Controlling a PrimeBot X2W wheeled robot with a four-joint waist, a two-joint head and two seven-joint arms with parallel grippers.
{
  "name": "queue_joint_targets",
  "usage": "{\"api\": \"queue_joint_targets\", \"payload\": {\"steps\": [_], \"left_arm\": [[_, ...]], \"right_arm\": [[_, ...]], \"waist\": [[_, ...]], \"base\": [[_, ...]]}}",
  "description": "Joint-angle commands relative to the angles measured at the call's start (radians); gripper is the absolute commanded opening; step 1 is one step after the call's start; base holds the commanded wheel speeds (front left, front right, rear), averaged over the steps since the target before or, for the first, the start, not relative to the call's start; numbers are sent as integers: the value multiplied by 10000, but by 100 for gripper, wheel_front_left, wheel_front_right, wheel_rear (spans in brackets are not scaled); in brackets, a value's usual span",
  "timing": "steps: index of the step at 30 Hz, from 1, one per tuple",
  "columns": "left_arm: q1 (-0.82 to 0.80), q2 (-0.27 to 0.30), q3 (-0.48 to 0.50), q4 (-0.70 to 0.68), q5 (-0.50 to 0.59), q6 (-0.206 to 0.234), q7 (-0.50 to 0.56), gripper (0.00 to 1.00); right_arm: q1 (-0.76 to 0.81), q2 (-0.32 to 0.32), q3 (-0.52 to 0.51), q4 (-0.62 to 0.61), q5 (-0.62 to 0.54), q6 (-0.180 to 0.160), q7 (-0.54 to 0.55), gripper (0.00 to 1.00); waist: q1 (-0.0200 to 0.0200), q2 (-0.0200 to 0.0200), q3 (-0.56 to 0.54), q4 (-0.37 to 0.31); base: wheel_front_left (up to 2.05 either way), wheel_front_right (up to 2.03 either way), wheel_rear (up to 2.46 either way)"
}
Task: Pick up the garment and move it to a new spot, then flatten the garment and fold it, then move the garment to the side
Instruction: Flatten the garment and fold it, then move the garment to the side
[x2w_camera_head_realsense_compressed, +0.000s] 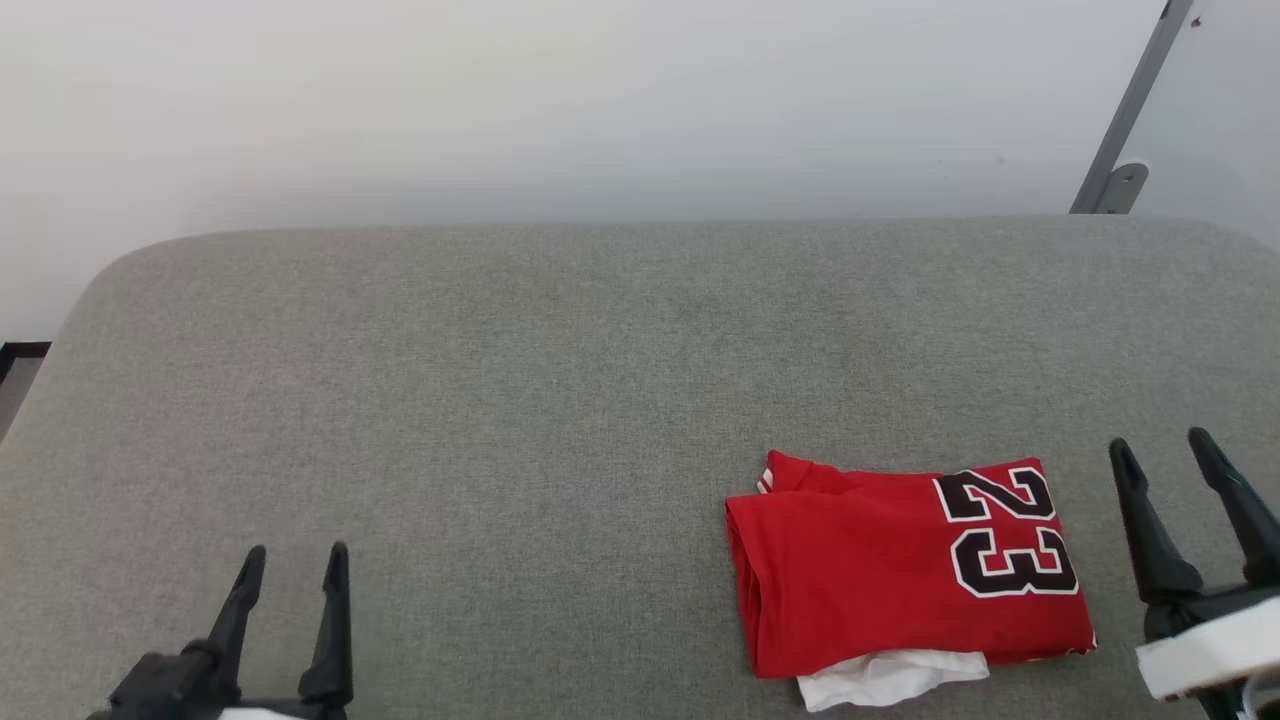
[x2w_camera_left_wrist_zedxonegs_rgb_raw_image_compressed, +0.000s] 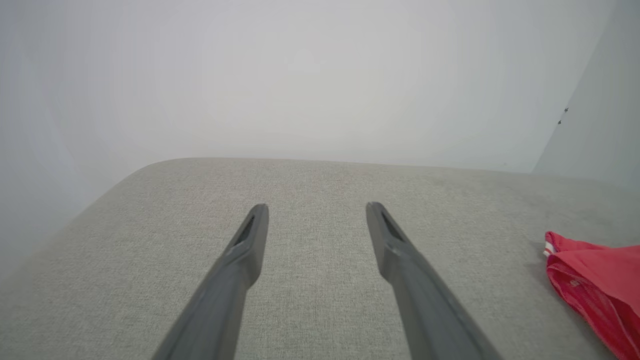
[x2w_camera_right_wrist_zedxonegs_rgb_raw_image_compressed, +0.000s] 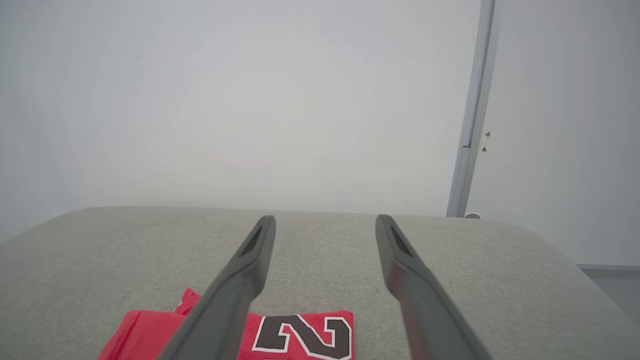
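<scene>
So, starting at the business end: the right gripper (x2w_camera_head_realsense_compressed: 1160, 442) has its two dark fingers spread wide with nothing between them. It sits just beside the right edge of the garment (x2w_camera_head_realsense_compressed: 900, 570), apart from the cloth. Its wrist camera looks over the jersey's near corner with the fingers pointing on toward the wall (x2w_camera_head_realsense_compressed: 600, 100), so my read is that it's parked, not lined up for a grab. The left gripper (x2w_camera_head_realsense_compressed: 296, 552) is just as wide and empty. It's raised at the front left over the grey cushion (x2w_camera_head_realsense_compressed: 500, 380), well apart from the jersey.

The jersey itself is a compact folded rectangle on the robot's right half of the cushion, near the front edge. The 23 (x2w_camera_head_realsense_compressed: 1005, 535) faces up and reads sideways, and the thick rolled fold runs along the left edge. A bit of white panel (x2w_camera_head_realsense_compressed: 885, 678) pokes out underneath at the front, and a sliver of striped trim (x2w_camera_head_realsense_compressed: 768, 482) shows at the back left corner.

Why it looks like this, I'd guess: folded, shifted off to one side, both claws let go. That'd put the task at or very near its end. My only nitpick is that white flap. Thin, soft cloth like this would probably slide open if nudged. The slanted metal bar (x2w_camera_head_realsense_compressed: 1125, 130) at the back right is well out of the way.
</scene>
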Motion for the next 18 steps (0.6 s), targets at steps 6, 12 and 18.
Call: {"api": "queue_joint_targets", "payload": {"steps": [6,12,18], "left_arm": [[685,-147,284,-555,187,-16,-50,100],[1021,-280,458,-874,359,-16,-50,100],[882,-374,357,-941,432,-17,-50,100]], "right_arm": [[821,206,-692,-750,-272,-4,-39,100],[1321,365,-1103,-1291,-257,-4,255,100],[1365,437,-1182,-1525,-241,-4,622,100]], "waist": [[0,0,7,29],[0,0,-16,30],[0,0,-38,79]], "base": [[0,0,0],[0,0,0],[0,0,0]]}}
